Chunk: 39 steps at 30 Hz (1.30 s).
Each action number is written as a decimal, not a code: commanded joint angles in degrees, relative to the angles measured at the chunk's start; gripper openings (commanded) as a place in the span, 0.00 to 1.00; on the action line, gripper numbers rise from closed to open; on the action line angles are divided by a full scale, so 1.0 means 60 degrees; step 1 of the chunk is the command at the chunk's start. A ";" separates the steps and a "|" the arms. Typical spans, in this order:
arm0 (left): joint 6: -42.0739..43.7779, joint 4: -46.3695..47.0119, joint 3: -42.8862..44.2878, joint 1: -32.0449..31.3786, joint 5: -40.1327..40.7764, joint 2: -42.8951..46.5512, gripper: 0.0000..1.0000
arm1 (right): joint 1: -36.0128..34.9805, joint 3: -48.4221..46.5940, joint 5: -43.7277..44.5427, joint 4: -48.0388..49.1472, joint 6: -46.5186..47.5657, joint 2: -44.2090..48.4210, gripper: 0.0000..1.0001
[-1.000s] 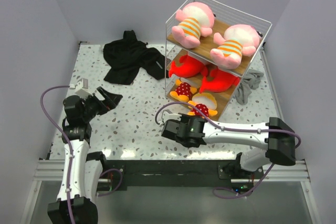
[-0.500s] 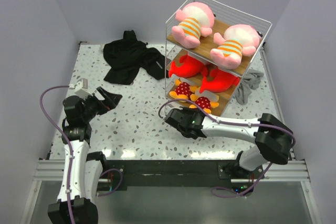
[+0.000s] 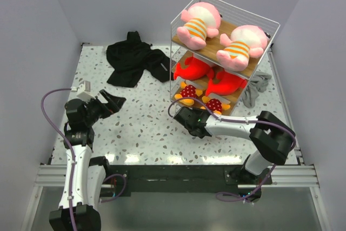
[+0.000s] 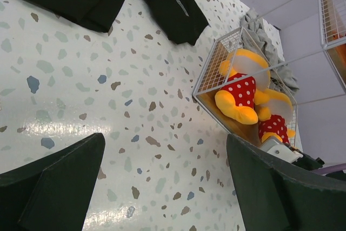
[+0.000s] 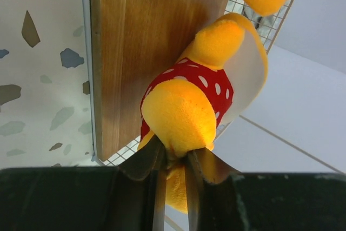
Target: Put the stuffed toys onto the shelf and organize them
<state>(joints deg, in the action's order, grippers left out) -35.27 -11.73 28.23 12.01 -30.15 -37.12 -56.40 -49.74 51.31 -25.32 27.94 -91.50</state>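
Surface: speckled white terrazzo-pattern table (image 3: 140,128), glossy, enclosed by plain pale walls
Shelf: white wire-frame shelf (image 3: 205,53) with three light wooden boards; stands at 1 o'clock on the table
Top board: first pink toy (image 3: 197,22) and second pink toy (image 3: 242,44), rounded plush in orange-striped shirts, lying side by side
Middle board: first red toy (image 3: 190,68) and second red toy (image 3: 224,84), smooth and fish-like, touching each other
Bottom board: resting dotted toy (image 3: 187,93), orange-yellow plush with a red white-dotted bib; gripped dotted toy (image 3: 213,105) just beside it at its 4 o'clock, on the board's front edge
Right gripper (image 5: 174,179): jaws almost together, pinching a soft yellow limb of the gripped dotted toy
Left gripper (image 4: 165,139): jaws spread fully apart, holding nothing; hovers at 9 o'clock over the table
Loose fabric: crumpled black garment (image 3: 132,60) at 11 o'clock; grey cloth (image 3: 254,87) bunched at the shelf's 3 o'clock side
Change: a second ago the right gripper sat farther out toward 6 o'clock with its toy off the board; it has since reached in to the bottom board; the left arm has not moved
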 commanded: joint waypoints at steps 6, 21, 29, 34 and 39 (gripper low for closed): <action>0.0282 0.0138 0.0056 -0.0083 0.0074 0.0035 0.99 | 0.0362 0.0452 -0.0450 0.1202 0.0352 -0.0116 0.36; 0.0267 0.0094 0.0056 -0.0097 0.0147 0.0108 0.99 | 0.0611 0.0570 -0.1256 0.0999 0.0046 0.0324 0.56; 0.0253 0.0094 0.0041 -0.0083 0.0191 0.0167 0.99 | 0.0582 0.0219 -0.1813 0.0544 -0.0453 0.0792 0.64; 0.0267 0.0109 0.0041 -0.0097 0.0206 0.0196 0.99 | 0.0450 0.0086 -0.2018 0.0046 -0.0863 0.1290 0.66; 0.0369 0.0414 0.0056 -0.0083 -0.0216 0.0240 0.99 | 0.0216 -0.0148 -0.2340 -0.0539 -0.1447 0.1905 0.73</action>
<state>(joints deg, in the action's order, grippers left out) -34.83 -12.05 28.23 11.81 -29.30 -36.47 -53.93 -47.42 39.33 -24.95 23.44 -83.33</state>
